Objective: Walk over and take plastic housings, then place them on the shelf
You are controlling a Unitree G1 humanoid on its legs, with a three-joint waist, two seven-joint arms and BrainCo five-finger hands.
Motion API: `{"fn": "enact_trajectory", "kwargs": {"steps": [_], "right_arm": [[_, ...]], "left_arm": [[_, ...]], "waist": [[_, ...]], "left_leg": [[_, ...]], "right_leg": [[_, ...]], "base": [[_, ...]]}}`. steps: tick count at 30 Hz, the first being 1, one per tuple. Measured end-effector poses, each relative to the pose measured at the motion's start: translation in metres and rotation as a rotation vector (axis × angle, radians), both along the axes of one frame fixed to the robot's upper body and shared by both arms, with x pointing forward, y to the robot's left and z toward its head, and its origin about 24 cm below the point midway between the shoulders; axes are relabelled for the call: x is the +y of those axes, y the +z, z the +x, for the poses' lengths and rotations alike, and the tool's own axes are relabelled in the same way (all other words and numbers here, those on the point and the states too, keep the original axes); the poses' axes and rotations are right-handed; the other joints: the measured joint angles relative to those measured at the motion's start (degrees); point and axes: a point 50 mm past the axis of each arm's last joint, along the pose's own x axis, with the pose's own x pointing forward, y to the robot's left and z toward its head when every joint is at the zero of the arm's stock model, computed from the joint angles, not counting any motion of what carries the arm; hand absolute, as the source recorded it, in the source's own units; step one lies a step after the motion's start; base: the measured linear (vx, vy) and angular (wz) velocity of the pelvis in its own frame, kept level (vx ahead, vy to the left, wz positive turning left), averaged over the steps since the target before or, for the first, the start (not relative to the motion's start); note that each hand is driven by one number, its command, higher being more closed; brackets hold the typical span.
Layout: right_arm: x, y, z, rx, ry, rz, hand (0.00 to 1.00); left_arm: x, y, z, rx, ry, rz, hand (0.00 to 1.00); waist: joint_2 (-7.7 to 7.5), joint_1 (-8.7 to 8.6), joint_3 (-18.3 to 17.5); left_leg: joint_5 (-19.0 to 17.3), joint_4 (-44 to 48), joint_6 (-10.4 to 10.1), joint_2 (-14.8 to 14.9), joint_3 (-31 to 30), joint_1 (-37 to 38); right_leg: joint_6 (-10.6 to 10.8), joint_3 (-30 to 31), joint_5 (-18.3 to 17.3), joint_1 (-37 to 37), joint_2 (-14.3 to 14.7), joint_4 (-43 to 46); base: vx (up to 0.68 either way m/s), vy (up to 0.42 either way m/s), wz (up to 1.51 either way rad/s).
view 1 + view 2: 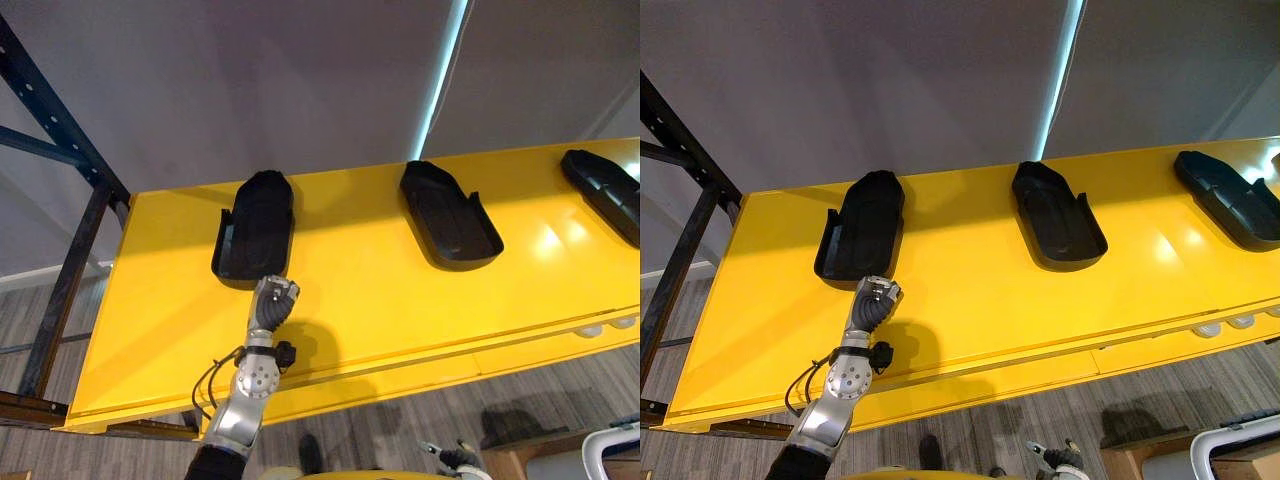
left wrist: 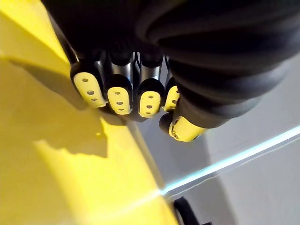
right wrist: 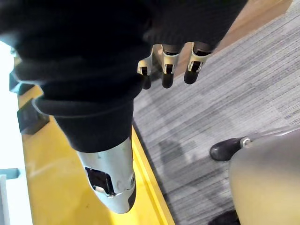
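Three black housings (image 1: 255, 228) on yellow shelf (image 1: 370, 300)

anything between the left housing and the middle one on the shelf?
Nothing. Only bare yellow shelf lies between the left housing and the middle housing; both eye views show it.

Seen against the yellow shelf (image 1: 400, 300), the left arm (image 1: 240, 405) is silver-grey, with a round joint dotted by small holes. A dark ribbed cover sheathes the left hand (image 1: 272, 303). Its dark fingertips (image 2: 117, 98) carry light pads marked with small dark dots. The right hand (image 3: 167, 65) has silver, dark-tipped fingers under the same ribbed cover.
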Motion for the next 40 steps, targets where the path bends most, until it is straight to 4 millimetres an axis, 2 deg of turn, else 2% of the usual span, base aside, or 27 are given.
{"fn": "enact_trajectory", "kwargs": {"steps": [2,4,5,7,8,10,12,13,15,16,18,19,20,21,22,23,25,27,30,34,36,40], "right_arm": [[0.0,0.0,0.0,0.0,0.002,-0.002,0.0],[-0.005,0.0,-0.002,0.008,0.005,-0.014,0.0],[-0.007,0.0,-0.002,0.011,0.005,-0.017,0.0],[-0.012,0.001,-0.005,0.019,0.005,-0.027,0.0],[-0.013,0.001,-0.005,0.022,0.005,-0.029,0.0],[-0.014,0.0,-0.008,0.034,0.003,-0.032,0.0],[-0.015,0.0,-0.01,0.039,0.0,-0.035,0.0],[-0.015,0.0,-0.01,0.041,0.001,-0.036,0.0],[-0.015,0.001,-0.008,0.035,0.003,-0.036,0.0],[-0.015,0.001,-0.006,0.031,0.006,-0.039,0.0],[-0.015,0.002,-0.001,0.021,0.008,-0.044,0.0],[-0.015,0.003,0.001,0.014,0.003,-0.054,0.0],[-0.015,0.003,0.002,0.01,0.002,-0.056,0.0],[-0.015,0.004,0.003,0.008,0.002,-0.057,0.0],[-0.016,0.005,0.007,-0.009,0.003,-0.06,0.0],[-0.016,0.006,0.01,-0.02,0.004,-0.061,0.0],[-0.016,0.007,0.013,-0.028,0.008,-0.059,0.0],[-0.014,0.008,0.021,-0.043,0.013,-0.052,0.0],[-0.015,0.011,0.032,-0.073,0.024,-0.047,0.0],[-0.013,0.014,0.044,-0.1,0.034,-0.04,0.0],[-0.013,0.014,0.044,-0.1,0.034,-0.04,0.0],[-0.013,0.014,0.045,-0.1,0.036,-0.037,0.0]], "left_arm": [[0.011,0.018,-0.008,-0.103,0.043,-0.062,1.0],[0.034,0.036,-0.021,-0.228,0.129,-0.185,1.0],[0.04,0.038,-0.024,-0.249,0.153,-0.219,1.0],[0.072,0.037,-0.037,-0.304,0.296,-0.347,1.0],[0.081,0.035,-0.042,-0.311,0.344,-0.369,1.0],[0.109,0.024,-0.062,-0.317,0.543,-0.432,1.0],[0.12,0.009,-0.071,-0.271,0.647,-0.446,1.0],[0.128,-0.007,-0.081,-0.197,0.728,-0.452,1.0],[0.133,-0.025,-0.089,-0.104,0.782,-0.448,1.0],[0.136,-0.045,-0.097,-0.001,0.826,-0.45,1.0],[0.139,-0.07,-0.104,0.126,0.86,-0.457,1.0],[0.138,-0.097,-0.11,0.268,0.882,-0.477,0.0],[0.136,-0.12,-0.116,0.389,0.89,-0.495,0.0],[0.133,-0.132,-0.119,0.461,0.888,-0.505,0.0],[0.121,-0.17,-0.132,0.69,0.864,-0.529,0.0],[0.113,-0.189,-0.141,0.808,0.841,-0.532,0.0],[0.097,-0.223,-0.158,1.048,0.768,-0.551,0.0],[0.09,-0.241,-0.167,1.191,0.714,-0.552,0.0],[0.084,-0.251,-0.167,1.302,0.653,-0.499,0.0],[0.078,-0.249,-0.14,1.283,0.545,-0.417,0.0],[0.076,-0.25,-0.133,1.295,0.506,-0.396,0.0],[0.071,-0.252,-0.13,1.323,0.445,-0.325,0.0]], "waist": [[0.09,-0.04,-0.05],[0.4,0.06,-0.21],[0.47,0.07,-0.25],[0.77,0.28,-0.29],[0.88,0.32,-0.22],[1.07,0.91,-0.11],[1.12,1.49,-0.07],[1.02,1.69,-0.01],[1.04,1.73,0.02],[1.0,1.67,0.13],[0.81,1.7,0.26],[0.52,1.69,0.53],[0.58,1.69,0.55],[0.51,1.69,0.56],[0.44,1.64,0.57],[0.26,1.61,0.72],[-0.5,1.51,1.21],[-1.28,1.52,2.71],[-1.36,1.5,3.53],[0.24,1.33,4.59],[0.56,1.25,4.85],[0.02,1.25,5.16]], "left_leg": [[0.01,0.01,0.01,0.07,-0.18,0.01],[0.03,-0.04,0.02,0.12,-0.93,0.05],[0.03,-0.11,0.02,0.11,-1.17,0.11],[-0.17,-0.32,-0.28,0.12,-2.16,0.2],[-0.17,-0.33,-0.29,0.13,-2.41,0.17],[-0.09,-0.33,-0.39,0.13,-3.37,-0.02],[-0.04,-0.34,-0.47,0.03,-4.18,-0.14],[0.0,-0.34,-0.51,0.01,-4.7,-0.41],[0.12,-0.34,-0.69,-0.02,-5.36,-0.86],[0.27,-0.34,-0.89,-0.11,-6.06,-1.17],[0.47,-0.35,-1.01,-0.1,-6.27,-1.27],[0.9,-0.35,-1.21,-0.11,-6.6,-1.2],[0.91,-0.35,-1.21,-0.17,-6.77,-1.04],[0.91,-0.35,-1.21,-0.22,-6.86,-1.0],[0.91,-0.35,-1.22,-0.37,-6.94,-0.98],[0.91,-0.35,-1.23,-0.44,-6.91,-0.98],[0.76,-0.35,-1.09,-0.59,-6.69,-0.89],[0.63,-0.34,-0.93,-0.67,-6.3,0.15],[0.41,-0.34,-0.68,-0.75,-5.44,0.92],[-0.25,-0.35,-0.8,-0.82,-4.41,1.76],[-0.54,-0.35,-0.98,-0.82,-4.04,2.15],[-1.4,-0.35,-1.31,-0.84,-3.07,2.95]], "right_leg": [[-0.09,-0.02,0.05,0.06,0.1,0.17],[-0.1,-0.36,0.06,0.38,0.23,0.64],[-0.11,-0.56,0.07,0.54,0.24,0.65],[-0.14,-1.61,0.05,0.86,0.34,0.91],[-0.16,-1.77,0.04,0.86,0.39,1.02],[-0.5,-2.59,-0.17,0.82,0.49,1.48],[-0.79,-3.17,-0.35,0.84,0.51,1.7],[-1.06,-3.49,-0.56,0.79,0.58,1.72],[-1.28,-4.33,-0.71,0.66,0.61,1.7],[-1.37,-5.23,-1.03,0.41,0.61,1.69],[-1.77,-5.94,-1.61,0.23,0.59,1.8],[-1.71,-6.35,-1.88,0.41,0.58,1.83],[-1.57,-6.48,-2.1,0.69,0.57,1.81],[-1.33,-6.55,-2.31,0.77,0.54,1.82],[-0.85,-6.78,-2.65,0.83,0.38,1.85],[-0.76,-6.85,-2.67,0.84,0.28,1.86],[-0.81,-6.87,-2.72,0.99,0.1,1.86],[-0.82,-6.78,-2.73,2.06,-0.01,1.76],[-0.8,-6.28,-2.75,2.64,-0.2,1.59],[-0.63,-5.76,-2.9,3.09,-0.46,1.6],[-0.58,-5.37,-2.93,3.61,-0.51,1.54],[-0.38,-4.65,-3.44,3.71,-0.69,1.5]], "base": [[0.0,-0.008,0.04],[0.0,-0.032,0.12],[-0.03,-0.033,0.2],[-0.04,-0.033,0.22],[-0.06,-0.035,0.22],[-0.05,-0.031,0.19],[-0.04,-0.028,0.19],[-0.05,-0.041,0.21],[-0.04,-0.038,0.27],[-0.04,-0.035,0.31],[-0.03,-0.037,0.21],[0.0,-0.035,0.15],[0.03,-0.034,0.13],[0.05,-0.03,0.11],[0.06,-0.026,0.06],[0.07,-0.019,0.04],[0.09,-0.016,0.0],[0.1,-0.024,-0.06],[0.08,-0.028,-0.14],[0.04,-0.018,-0.14],[0.03,-0.021,-0.11],[0.01,-0.018,-0.11]]}}
